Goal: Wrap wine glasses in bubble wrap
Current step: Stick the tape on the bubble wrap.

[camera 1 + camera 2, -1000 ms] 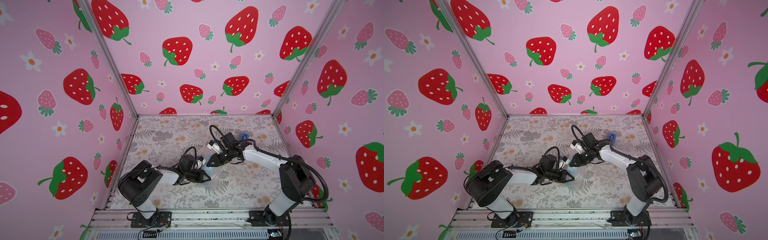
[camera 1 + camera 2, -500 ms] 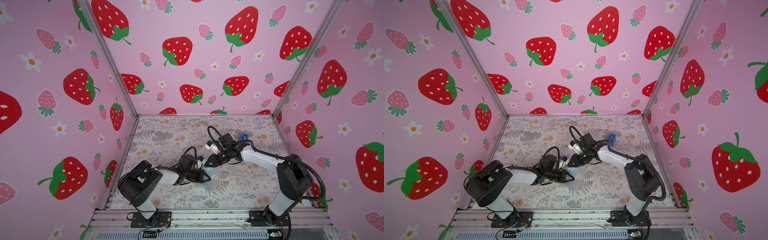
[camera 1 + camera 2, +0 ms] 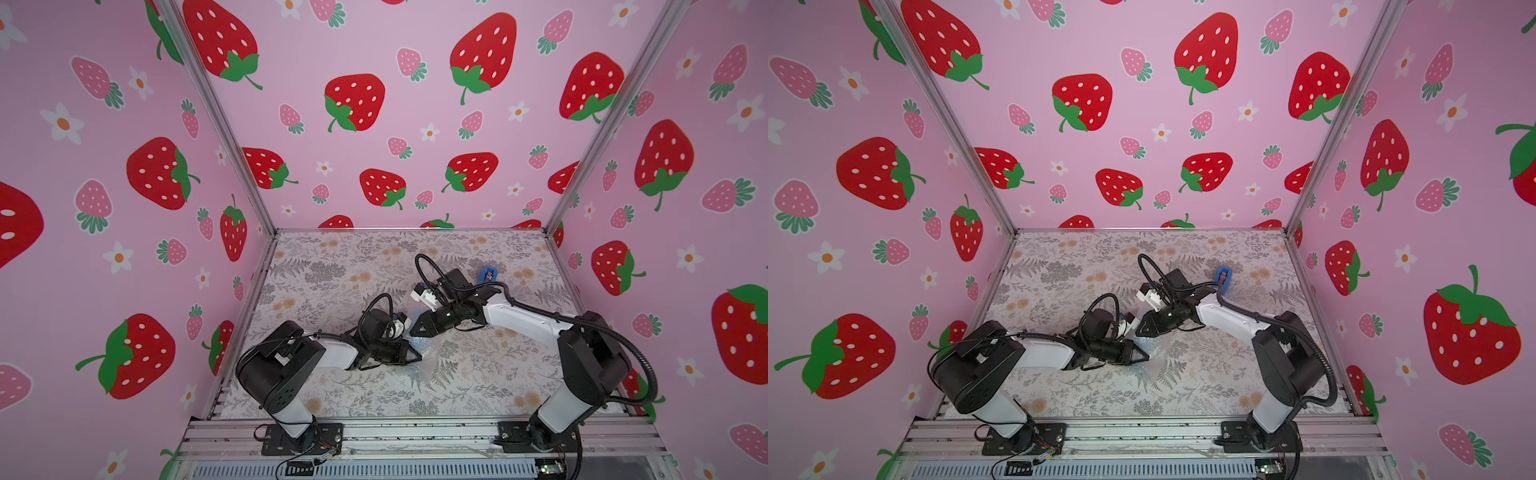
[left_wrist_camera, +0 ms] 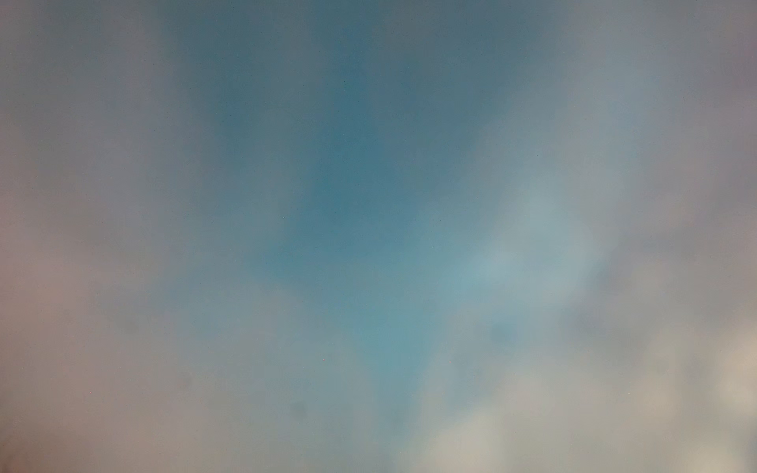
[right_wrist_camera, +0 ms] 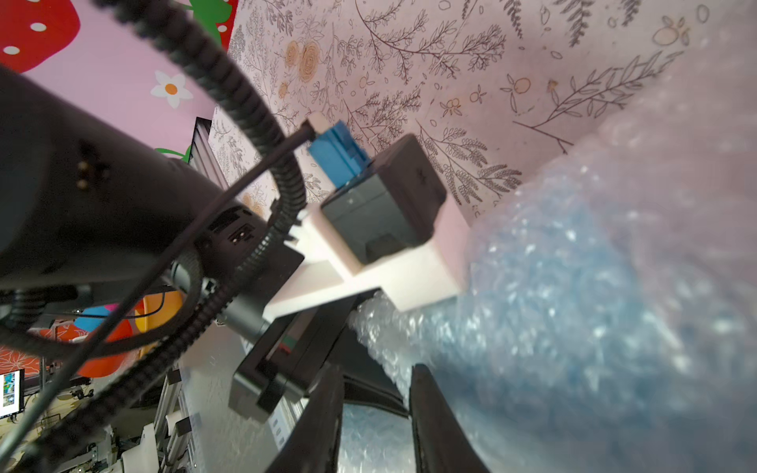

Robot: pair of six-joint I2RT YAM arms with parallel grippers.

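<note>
The bubble wrap (image 3: 424,345) is bunched into a shiny bundle between the two grippers. The goblet (image 5: 565,311) lies inside it, just ahead of the right gripper (image 3: 414,331) — only a blue blur through the plastic. That gripper's fingers (image 5: 430,409) stand parted, with wrap showing through the gap. The left gripper (image 3: 417,356) faces it almost tip to tip, its tips drawn together on the wrap's edge — its wrist view is all blue haze. A tape dispenser (image 3: 489,275) sits well behind the right gripper.
</note>
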